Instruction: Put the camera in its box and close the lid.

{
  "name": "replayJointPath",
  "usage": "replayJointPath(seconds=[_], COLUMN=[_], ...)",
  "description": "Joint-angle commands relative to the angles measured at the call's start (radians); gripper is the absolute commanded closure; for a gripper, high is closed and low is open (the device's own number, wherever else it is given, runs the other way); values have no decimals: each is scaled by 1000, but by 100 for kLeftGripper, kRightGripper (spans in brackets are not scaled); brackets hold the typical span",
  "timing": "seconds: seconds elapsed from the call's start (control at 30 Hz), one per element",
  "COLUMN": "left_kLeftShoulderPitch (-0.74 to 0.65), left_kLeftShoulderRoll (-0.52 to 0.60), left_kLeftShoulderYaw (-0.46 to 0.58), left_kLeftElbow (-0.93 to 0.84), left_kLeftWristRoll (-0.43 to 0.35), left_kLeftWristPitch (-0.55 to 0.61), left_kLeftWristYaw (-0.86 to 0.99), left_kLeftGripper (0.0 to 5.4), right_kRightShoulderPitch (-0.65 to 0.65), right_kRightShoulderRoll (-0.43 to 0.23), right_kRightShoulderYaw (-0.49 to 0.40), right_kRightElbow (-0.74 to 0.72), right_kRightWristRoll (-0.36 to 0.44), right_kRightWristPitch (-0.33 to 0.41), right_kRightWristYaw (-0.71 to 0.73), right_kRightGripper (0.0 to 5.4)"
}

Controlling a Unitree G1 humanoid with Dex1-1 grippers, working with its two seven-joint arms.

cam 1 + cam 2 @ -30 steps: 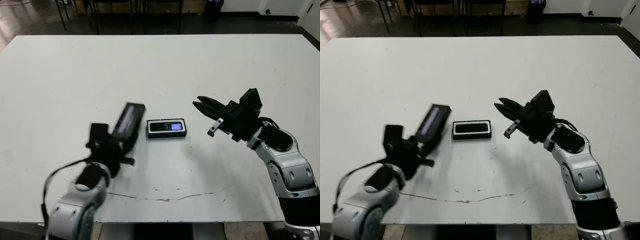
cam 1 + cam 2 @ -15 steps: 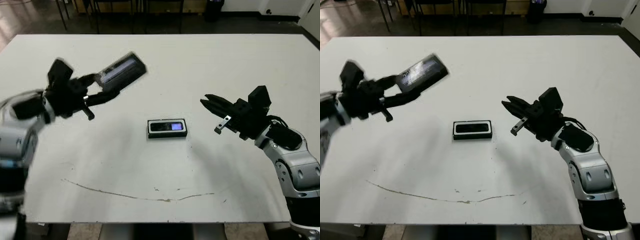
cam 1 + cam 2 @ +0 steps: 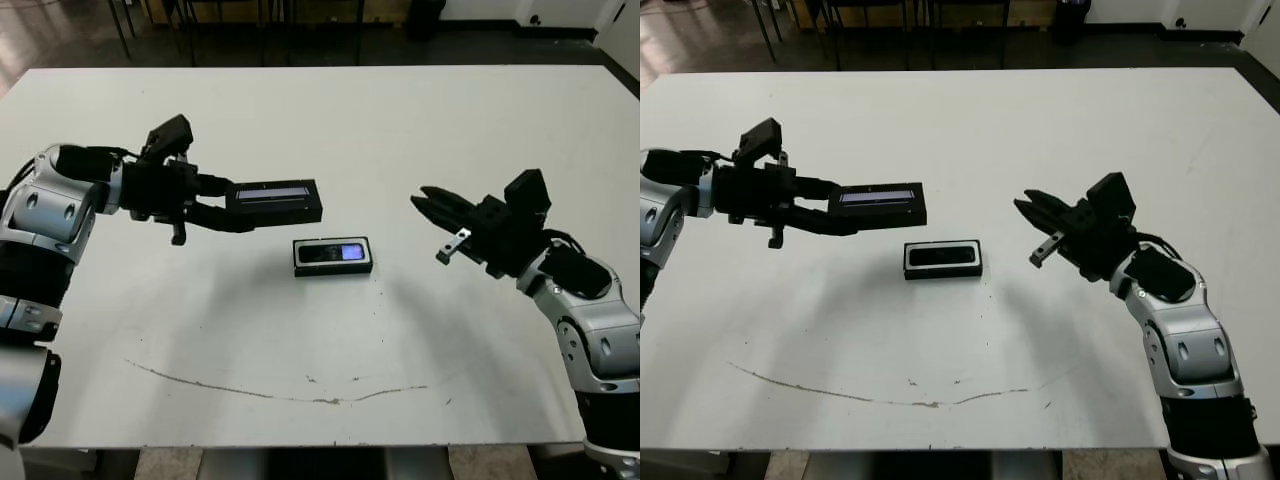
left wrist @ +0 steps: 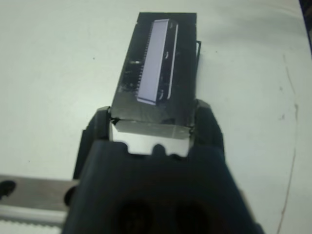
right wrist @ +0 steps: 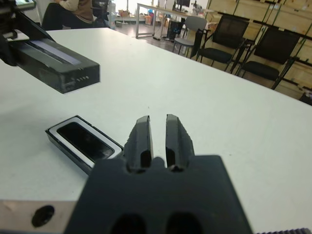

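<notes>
While left gripper (image 3: 222, 207) clamps lid (image 3: 273, 201), right gripper (image 3: 428, 200) nearly closed, empty.

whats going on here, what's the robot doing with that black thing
The left claw grips the box's lid by one end and holds it in the air, above and apart from the box on the white table. The camera lies in the box, which is uncovered. The right claw hovers to the box's right, shut and empty.

Left gripper (image 3: 222, 207) holds the lid (image 3: 272, 201) above the worktop (image 3: 320, 120), at 10 o'clock from the camera (image 3: 333, 255).
</notes>
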Motion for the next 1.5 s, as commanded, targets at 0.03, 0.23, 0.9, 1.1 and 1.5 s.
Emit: replayJointPath(seconds=[0.03,0.23,0.9,1.1,1.5], left_kLeftShoulderPitch=[0,22,87,80,81], left_kLeftShoulderRoll=[-14,-66,-164,-178,-178], left_kLeftShoulderYaw=[-7,6,-30,-52,-91], left_kLeftElbow=[48,86,120,152,153], left_kLeftWristRoll=[8,-3,68,95,142], left_kLeftWristPitch=[-22,-65,-180,-218,-253], left_kLeftWristYaw=[-19,-7,96,89,83], left_kLeftGripper=[422,422,422,422,424], right_kRightShoulderPitch=[-4,-12,-13,-16,-16], right_kRightShoulderRoll=[-8,-14,-32,-36,-37], right_kRightShoulderYaw=[1,7,6,8,7], right_kRightElbow=[22,34,19,20,21], right_kRightWristRoll=[-4,-15,-21,-18,-18], right_kRightWristPitch=[-1,-11,-4,0,-2], right_kRightWristYaw=[4,10,10,15,20], right_kRightGripper=[540,540,540,540,540])
